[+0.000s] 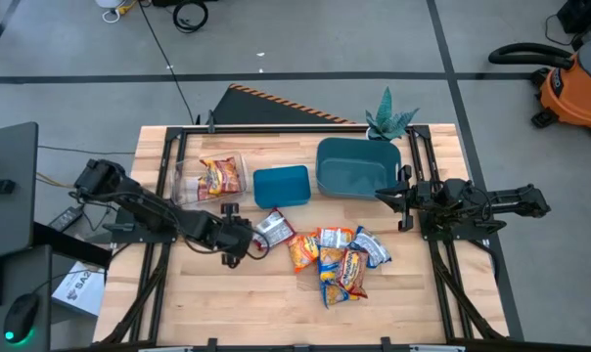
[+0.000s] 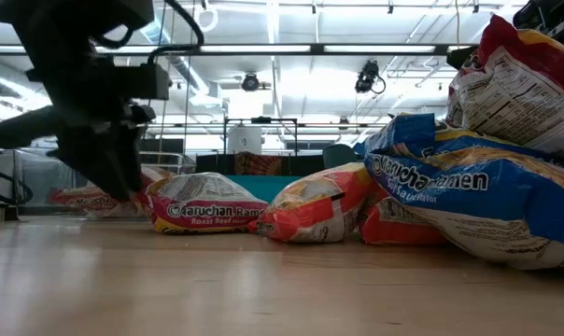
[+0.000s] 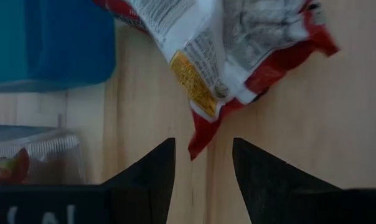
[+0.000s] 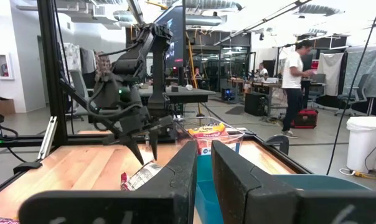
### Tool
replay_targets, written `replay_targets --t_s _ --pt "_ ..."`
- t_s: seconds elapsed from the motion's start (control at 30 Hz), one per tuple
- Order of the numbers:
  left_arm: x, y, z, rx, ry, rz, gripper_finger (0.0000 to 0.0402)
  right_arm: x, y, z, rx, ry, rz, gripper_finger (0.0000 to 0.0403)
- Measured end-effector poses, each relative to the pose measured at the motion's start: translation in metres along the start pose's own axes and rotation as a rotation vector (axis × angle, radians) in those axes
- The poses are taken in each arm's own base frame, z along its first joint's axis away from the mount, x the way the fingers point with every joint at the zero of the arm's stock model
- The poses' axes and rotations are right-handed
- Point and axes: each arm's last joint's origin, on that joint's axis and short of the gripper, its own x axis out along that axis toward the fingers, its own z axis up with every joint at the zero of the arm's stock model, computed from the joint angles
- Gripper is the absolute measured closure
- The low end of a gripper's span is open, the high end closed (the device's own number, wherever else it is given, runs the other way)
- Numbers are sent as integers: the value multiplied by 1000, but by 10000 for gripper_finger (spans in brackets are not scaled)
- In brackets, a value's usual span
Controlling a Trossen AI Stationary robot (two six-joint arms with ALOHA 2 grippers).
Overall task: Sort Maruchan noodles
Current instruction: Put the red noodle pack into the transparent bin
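While the left gripper (image 1: 245, 246) hangs low over the wooden table (image 1: 227, 303) with its jaws spread and empty, a red-edged Maruchan roast beef packet (image 3: 238, 56) lies just ahead, one corner pointing into the gap; the other ramen packets (image 1: 340, 262) sit piled beyond. The right gripper (image 1: 393, 196) waits beside the teal bin (image 1: 359, 164), jaws slightly parted
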Motion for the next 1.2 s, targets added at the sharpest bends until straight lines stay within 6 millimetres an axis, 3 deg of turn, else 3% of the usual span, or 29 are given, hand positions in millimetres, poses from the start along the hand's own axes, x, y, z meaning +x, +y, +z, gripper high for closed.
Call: replay_targets --t_s 0.2,0.43,0.6,0.8,0.93,1.2 --pt "15 -7 -2 -14 40 30 235 0 0 0 0 0 0 348" --pt "18 -8 3 -52 -5 36 245 0 0 0 0 0 0 348" --pt "18 -8 3 -44 -3 32 289 0 0 0 0 0 0 348" --pt "15 -7 2 -35 24 8 378 0 0 0 0 0 0 348" --pt "-1 -1 14 -24 70 6 392 0 0 0 0 0 0 348" --pt "-67 23 51 46 105 79 392 0 0 0 0 0 0 348"
